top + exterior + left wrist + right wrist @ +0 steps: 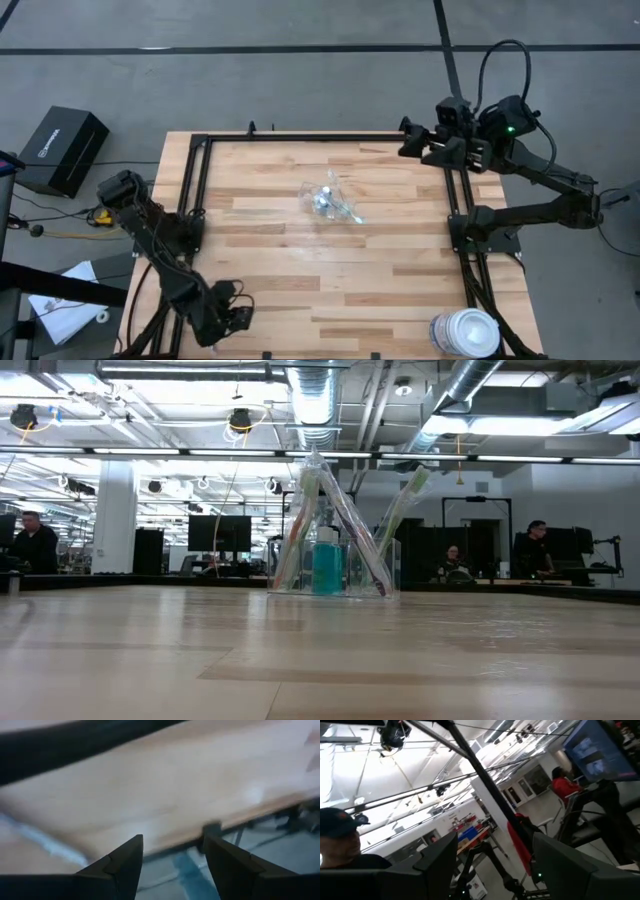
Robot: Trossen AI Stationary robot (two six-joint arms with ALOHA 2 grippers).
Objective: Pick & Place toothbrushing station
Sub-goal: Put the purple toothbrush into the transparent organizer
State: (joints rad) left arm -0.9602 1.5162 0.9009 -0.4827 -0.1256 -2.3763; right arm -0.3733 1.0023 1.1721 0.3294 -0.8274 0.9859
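While both arms hang back at the edges, the clear plastic container (331,199) stands alone near the middle of the wooden table (280,280), slightly toward the far side. Seen level across the tabletop, the container (335,565) is upright and holds several toothbrushes (352,530) leaning against one another, crossing near their tops, with a white-capped bottle of teal liquid standing between them. One green-tipped brush (400,510) tilts away to the side. Nothing touches this set. At the near-left corner of the table the left gripper (228,318) sits low, well apart from the container; its own camera shows the two dark fingers (125,865) spread, with nothing between them, only the table edge and floor beyond. Over by the far-right corner, outside the table's frame rail, the right gripper (408,137) is likewise well away from the set. From its wrist, the fingers (440,860) stand wide apart and empty, pointing up toward the room's ceiling and people in the background. Near the front-right corner a white round tub (464,332) sits by itself.
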